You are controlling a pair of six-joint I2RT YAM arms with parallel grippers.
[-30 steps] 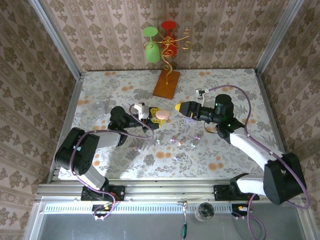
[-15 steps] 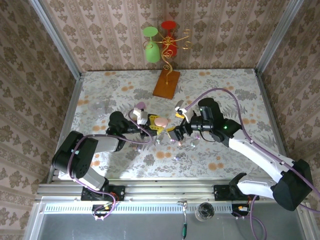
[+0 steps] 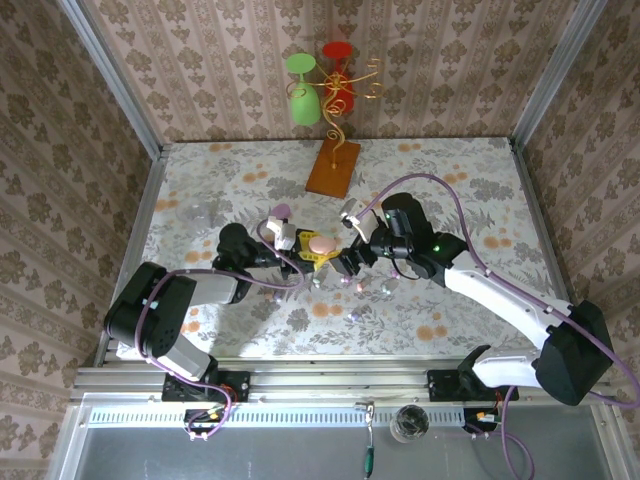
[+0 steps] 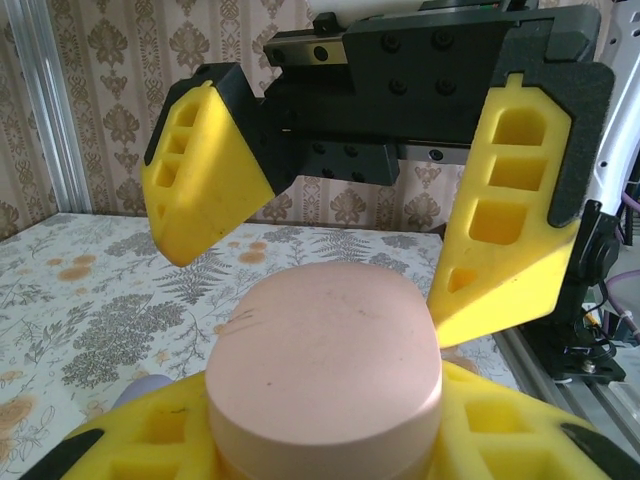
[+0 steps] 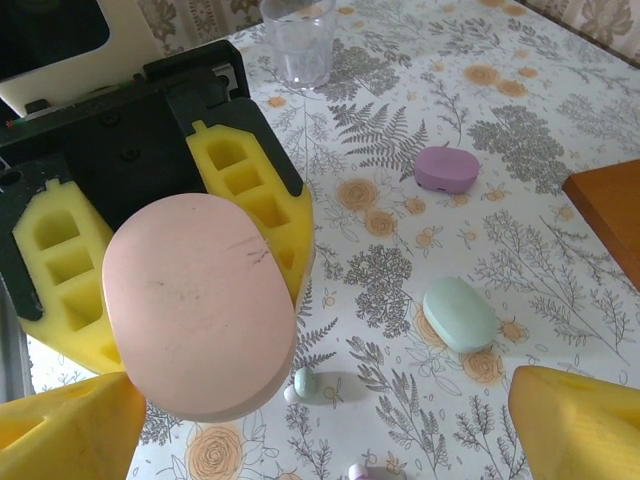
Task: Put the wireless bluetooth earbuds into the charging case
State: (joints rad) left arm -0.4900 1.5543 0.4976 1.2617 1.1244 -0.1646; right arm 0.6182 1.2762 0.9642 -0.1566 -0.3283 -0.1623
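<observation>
Swinging in from the right, the right arm has dropped down and leftward over the last second. Its right gripper [image 3: 344, 262] now sits nose to nose with the left gripper [image 3: 308, 254] at mid-table. The left one has barely shifted, coming just a touch nearer the bases with its load.

And here's that load: the pink charging case [image 4: 325, 365], lid down, pinched between the left gripper's yellow fingers [image 5: 250, 195] and held up off the floral table [image 3: 450, 180].

Over on the left wrist camera, the right gripper's jaws are spread wide. One yellow finger [image 4: 205, 170] stands up to the left of the case and the other to its right, neither touching it.

The earbuds [image 5: 303, 383] are down on the tabletop. In the right wrist view a mint-whitish one lies just below the held case, and a pinkish-purple bud [image 5: 358, 470] sits at the bottom edge. From overhead, a few tiny buds [image 3: 350, 283] lie scattered just in front of the two grippers.

Farther out, a mint case [image 5: 458, 312] and a purple case [image 5: 447, 168] lie shut on the table, apart from each other. A clear cup [image 5: 298, 40] stands beyond them. At the far edge is the wooden stand [image 3: 333, 167], with its green and red glasses.
</observation>
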